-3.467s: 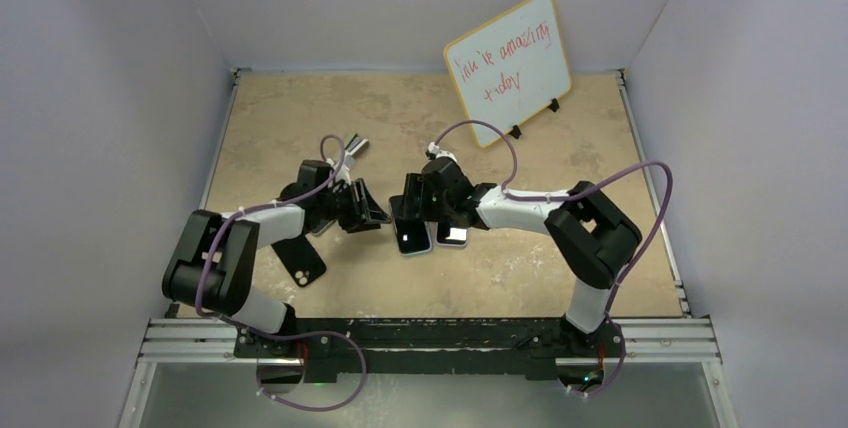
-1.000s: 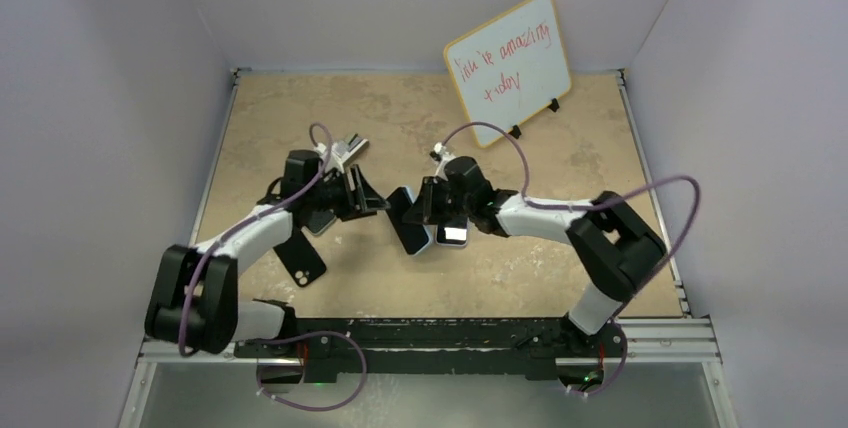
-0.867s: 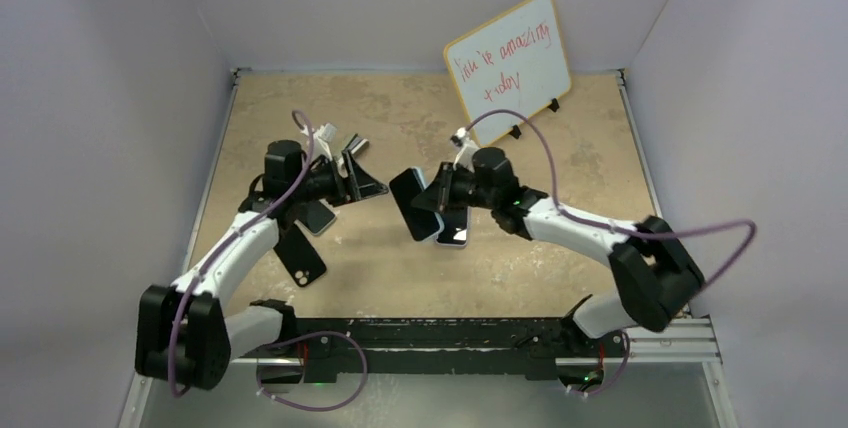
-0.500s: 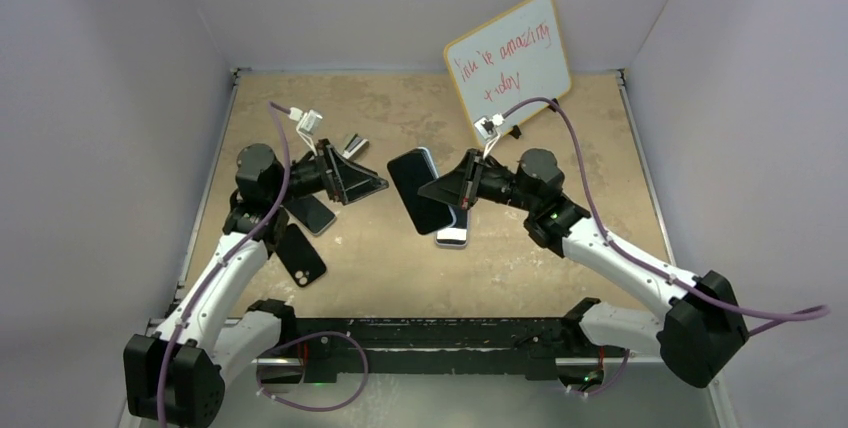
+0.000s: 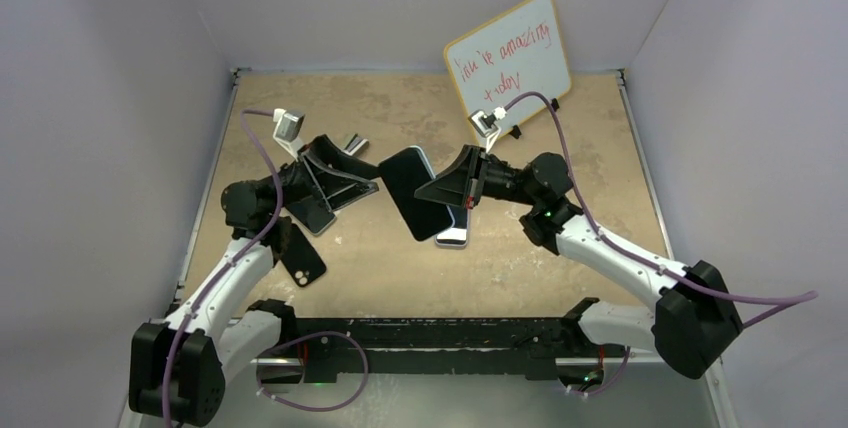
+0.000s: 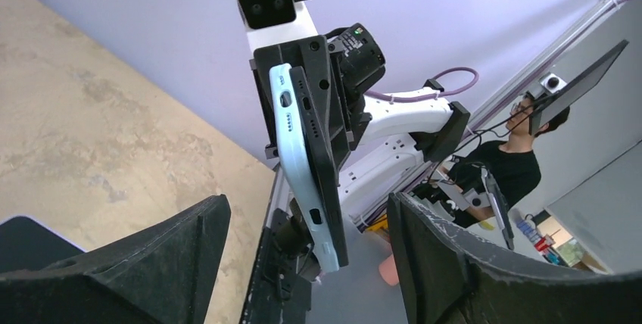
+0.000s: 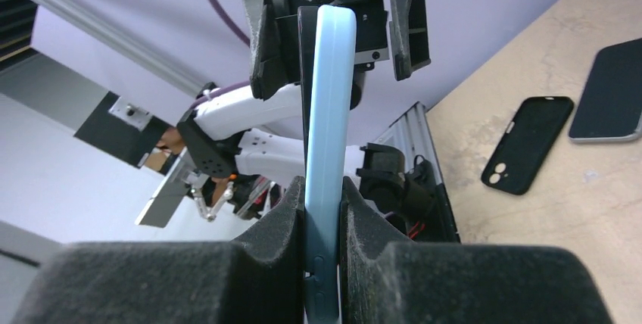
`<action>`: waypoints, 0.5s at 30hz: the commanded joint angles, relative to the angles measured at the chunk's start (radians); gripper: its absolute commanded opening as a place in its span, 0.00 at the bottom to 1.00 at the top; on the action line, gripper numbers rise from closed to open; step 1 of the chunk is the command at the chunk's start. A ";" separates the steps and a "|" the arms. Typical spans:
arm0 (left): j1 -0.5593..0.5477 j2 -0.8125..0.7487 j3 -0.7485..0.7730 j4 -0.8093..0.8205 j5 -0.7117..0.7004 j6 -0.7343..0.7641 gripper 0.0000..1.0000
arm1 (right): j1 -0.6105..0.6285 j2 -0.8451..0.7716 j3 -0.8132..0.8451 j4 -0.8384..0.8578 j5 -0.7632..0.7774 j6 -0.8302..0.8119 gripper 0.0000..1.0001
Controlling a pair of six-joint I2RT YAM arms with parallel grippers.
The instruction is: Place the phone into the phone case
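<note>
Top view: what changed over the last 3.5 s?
Right gripper, shut on the blue phone, lifted it off the table and now holds it up facing the left gripper, which rose, open. Both arms swung outward. Black case, other phone and whiteboard stayed put.

A robotics lab cell. Plain lilac partition walls (image 5: 100, 68) box in a tan stone-patterned tabletop (image 5: 300, 108) edged by a silver aluminium rail (image 5: 670, 330), a small red-lettered whiteboard (image 5: 510, 63) behind.

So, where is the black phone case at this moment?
In the top view the black phone case lies flat on the table, left of centre, beside the left arm and just nearer than a dark phone.
</note>
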 commanded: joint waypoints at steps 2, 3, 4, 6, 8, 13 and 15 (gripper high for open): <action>0.004 0.049 -0.029 0.349 -0.053 -0.196 0.75 | 0.003 0.023 -0.002 0.259 -0.053 0.134 0.06; 0.004 0.063 -0.030 0.393 -0.058 -0.220 0.74 | 0.003 0.032 -0.005 0.291 -0.055 0.154 0.07; 0.004 0.079 -0.034 0.442 -0.063 -0.240 0.72 | 0.005 0.048 -0.009 0.324 -0.057 0.176 0.07; 0.003 0.110 -0.036 0.487 -0.069 -0.265 0.67 | 0.006 0.073 -0.016 0.399 -0.061 0.220 0.07; 0.003 0.141 -0.044 0.542 -0.076 -0.296 0.63 | 0.006 0.099 -0.024 0.435 -0.064 0.254 0.07; 0.000 0.197 -0.056 0.589 -0.084 -0.317 0.51 | 0.006 0.150 -0.047 0.533 -0.061 0.321 0.07; -0.003 0.206 -0.064 0.587 -0.089 -0.308 0.46 | 0.008 0.169 -0.048 0.547 -0.063 0.332 0.08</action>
